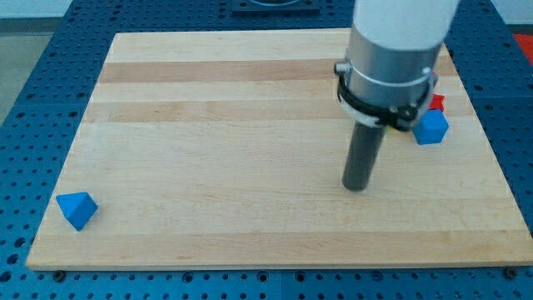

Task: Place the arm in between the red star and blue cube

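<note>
A blue cube (pixel 431 128) sits near the board's right edge. A red block (pixel 437 102), mostly hidden behind the arm's grey body, lies just above the cube and touches or nearly touches it; its star shape cannot be made out. My tip (pixel 356 187) rests on the board, to the left of and below the blue cube, about a cube and a half away from it. The dark rod rises from the tip into the grey and white arm body (pixel 391 58) at the view's top right.
A blue triangular block (pixel 77 208) lies near the board's bottom left corner. The wooden board (pixel 208 150) sits on a blue perforated table (pixel 25 125) that surrounds it on all sides.
</note>
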